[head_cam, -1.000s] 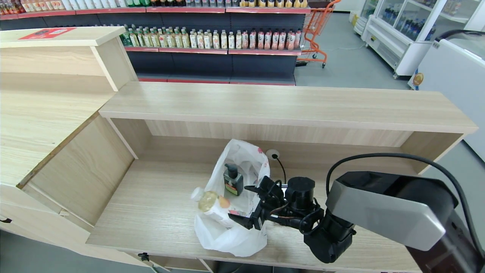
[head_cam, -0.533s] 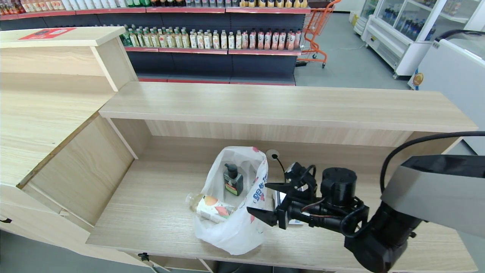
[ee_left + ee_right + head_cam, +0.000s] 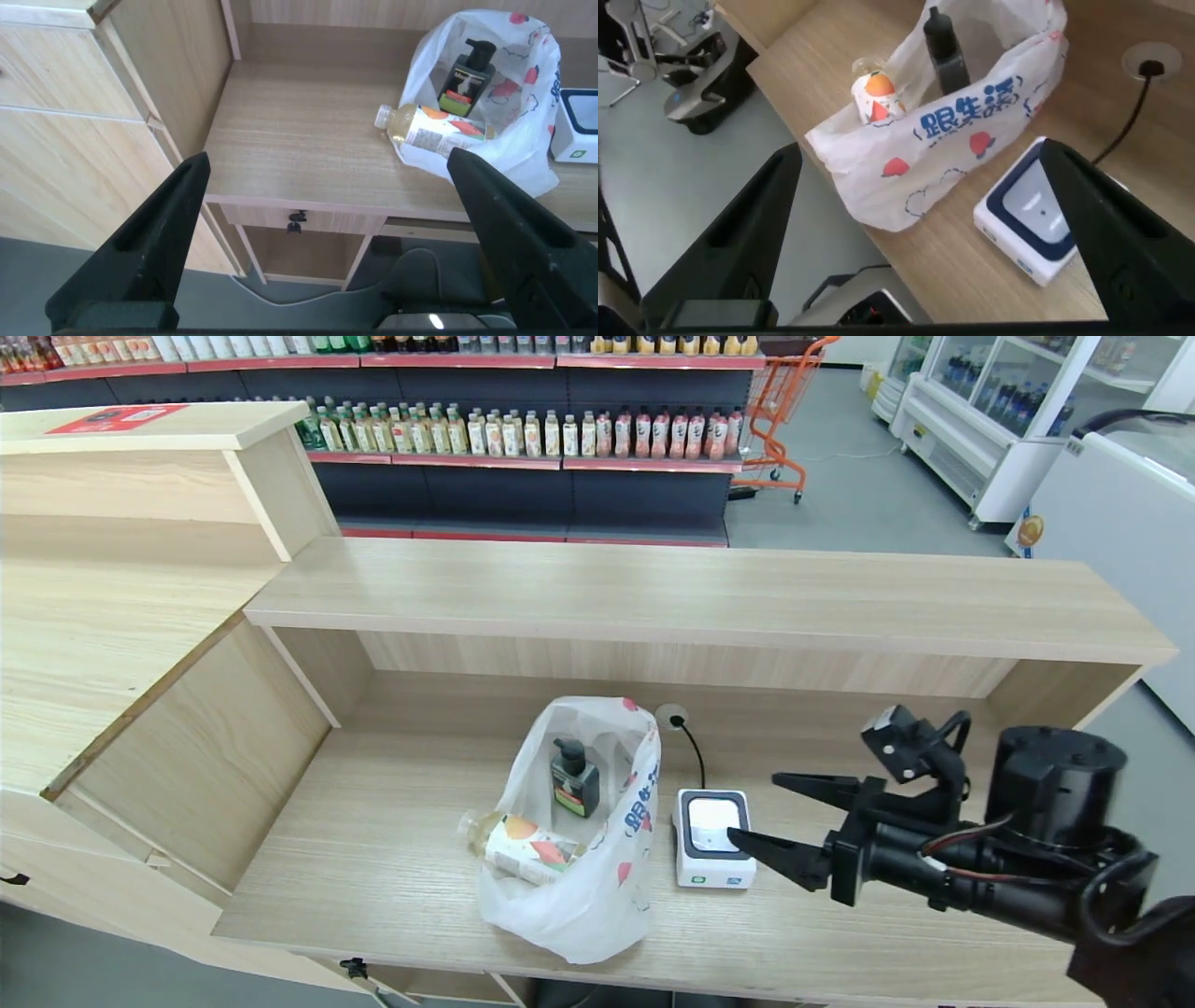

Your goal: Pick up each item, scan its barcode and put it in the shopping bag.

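Note:
A white shopping bag [image 3: 583,877] with red and blue prints stands on the wooden counter [image 3: 373,859]. Inside it are a dark pump bottle [image 3: 573,779] upright and a drink bottle [image 3: 518,845] lying with its cap poking out of the bag's left side. The white barcode scanner [image 3: 713,838] sits just right of the bag. My right gripper [image 3: 780,819] hangs open and empty to the right of the scanner, above the counter. My left gripper [image 3: 327,243] is open, off the counter's front left, with the bag [image 3: 505,140] far beyond it.
A black cable [image 3: 693,747] runs from the scanner to a grommet [image 3: 671,715] in the counter's back. A raised shelf [image 3: 691,593] overhangs the rear, and a side panel [image 3: 205,756] walls the left. Store shelves [image 3: 523,434] with bottles stand behind.
My right gripper has pulled back to the right from over the bag, past the scanner. The drink bottle it let go of now lies in the bag, and the bag has settled.

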Motion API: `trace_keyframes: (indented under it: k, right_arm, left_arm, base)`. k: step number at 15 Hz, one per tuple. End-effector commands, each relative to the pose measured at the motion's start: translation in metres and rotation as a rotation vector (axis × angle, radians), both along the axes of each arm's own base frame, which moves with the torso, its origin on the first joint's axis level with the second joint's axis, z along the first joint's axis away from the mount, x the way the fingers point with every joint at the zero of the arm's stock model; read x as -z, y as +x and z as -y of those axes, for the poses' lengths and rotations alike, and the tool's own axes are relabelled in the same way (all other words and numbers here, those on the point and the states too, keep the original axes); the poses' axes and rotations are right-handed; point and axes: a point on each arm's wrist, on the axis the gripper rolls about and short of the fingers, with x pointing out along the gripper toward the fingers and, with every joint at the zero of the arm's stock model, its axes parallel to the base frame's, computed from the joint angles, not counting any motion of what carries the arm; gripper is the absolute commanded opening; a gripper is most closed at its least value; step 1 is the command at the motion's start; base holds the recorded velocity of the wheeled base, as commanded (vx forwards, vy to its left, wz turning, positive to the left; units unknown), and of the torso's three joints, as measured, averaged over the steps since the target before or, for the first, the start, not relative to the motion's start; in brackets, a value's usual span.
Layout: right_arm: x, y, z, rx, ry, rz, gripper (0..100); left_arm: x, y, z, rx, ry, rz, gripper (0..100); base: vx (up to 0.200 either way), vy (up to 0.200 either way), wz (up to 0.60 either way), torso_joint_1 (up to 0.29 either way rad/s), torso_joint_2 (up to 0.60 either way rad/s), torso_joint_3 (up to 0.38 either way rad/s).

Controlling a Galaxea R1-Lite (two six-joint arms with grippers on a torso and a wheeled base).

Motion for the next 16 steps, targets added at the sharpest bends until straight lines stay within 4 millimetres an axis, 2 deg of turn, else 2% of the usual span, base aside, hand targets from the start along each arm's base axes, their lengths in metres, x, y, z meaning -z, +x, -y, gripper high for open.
trace_keyframes:
  k: [1,2,3,5,7,9,10,11,13,15,16]
  right_arm:
    - [-0.053,-0.057,0.052,0.151,-0.004,0.067,100]
    - [-0.060,-0.077,0.065,0.230,-0.026,0.048,100]
    - [-0.062,-0.112,0.080,0.377,-0.052,0.036,100]
    - [-0.040,-0.166,0.094,0.500,-0.061,0.052,100]
    - [-0.009,-0.204,0.102,0.623,-0.073,0.093,100]
    - [0.017,-0.226,0.107,0.755,-0.062,0.151,100]
    - [0.019,-0.231,0.108,0.776,-0.053,0.175,100]
    - [0.037,-0.247,0.108,0.819,-0.047,0.177,100]
    - [0.039,-0.255,0.106,0.770,-0.015,0.264,100]
    - [0.043,-0.255,0.109,0.873,-0.043,0.230,100]
    - [0.044,-0.255,0.108,0.870,-0.025,0.218,100]
  left_arm:
    - [0.000,0.000,0.000,0.000,0.000,0.001,100]
    - [0.000,0.000,0.000,0.000,0.000,0.001,100]
    - [0.000,0.000,0.000,0.000,0.000,0.001,100]
    - [0.000,0.000,0.000,0.000,0.000,0.001,100]
    - [0.000,0.000,0.000,0.000,0.000,0.001,100]
    - [0.000,0.000,0.000,0.000,0.000,0.001,100]
    - [0.000,0.000,0.000,0.000,0.000,0.001,100]
    - [0.000,0.000,0.000,0.000,0.000,0.001,100]
    - [0.000,0.000,0.000,0.000,0.000,0.001,100]
    - [0.000,0.000,0.000,0.000,0.000,0.001,100]
    - [0.000,0.000,0.000,0.000,0.000,0.001,100]
  base:
    - [0.000,0.000,0.00,0.000,0.00,0.000]
    - [0.000,0.000,0.00,0.000,0.00,0.000]
    - [0.000,0.000,0.00,0.000,0.00,0.000]
    - [0.000,0.000,0.00,0.000,0.00,0.000]
    - [0.000,0.000,0.00,0.000,0.00,0.000]
    - [0.000,0.000,0.00,0.000,0.00,0.000]
    - [0.000,0.000,0.00,0.000,0.00,0.000]
    - [0.000,0.000,0.00,0.000,0.00,0.000]
    - [0.000,0.000,0.00,0.000,0.00,0.000]
    - [0.000,0.000,0.00,0.000,0.00,0.000]
    - [0.000,0.000,0.00,0.000,0.00,0.000]
